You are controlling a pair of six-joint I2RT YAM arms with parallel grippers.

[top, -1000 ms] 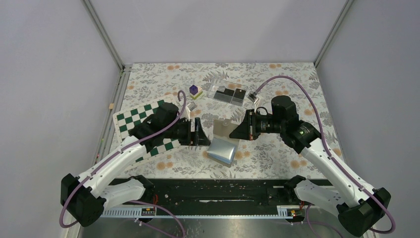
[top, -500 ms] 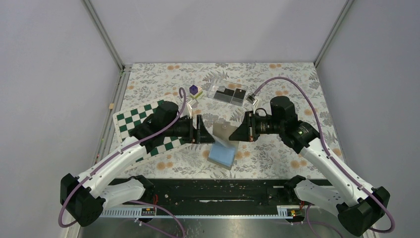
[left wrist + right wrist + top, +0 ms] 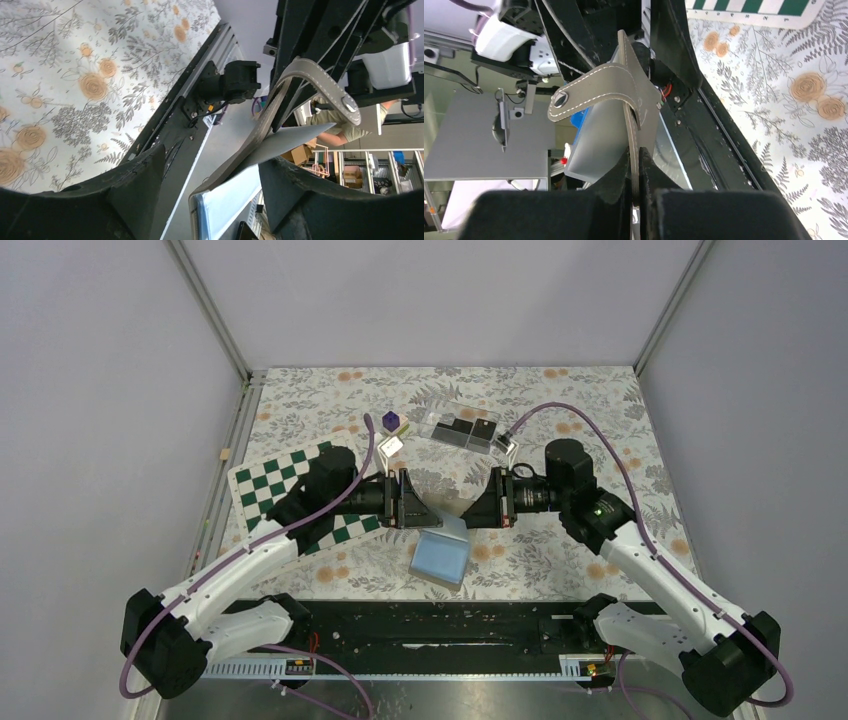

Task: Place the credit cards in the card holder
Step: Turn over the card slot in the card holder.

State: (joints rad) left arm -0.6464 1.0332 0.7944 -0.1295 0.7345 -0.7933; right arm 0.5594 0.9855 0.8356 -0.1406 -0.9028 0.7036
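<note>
Top view, mid-table. Holder is open and sits between the two arms, at 6 o'clock from table centre, with its pale blue inside facing up. Its grey cover rises toward the right arm. Can't tell whether its low edge touches the cloth.

Right gripper: jaws pressed together on the grey cover, pinching it thin. In the right wrist view the cover runs straight down between the pads. The clasp strap curls off to 9 o'clock (dot clasp at its tip).

Left gripper: jaws spread, facing the right one. In the left wrist view the holder's open edge lies in the gap between the fingers, nearer the 3 o'clock finger. No squeeze seen; can't tell whether it touches either finger.

Cards: dark and flat, inside the clear box at 12 o'clock, well apart from the holder.

Purple cube sits at 11 o'clock, just beside the box. Chessboard lies at 9 o'clock, partly under the left arm.
</note>
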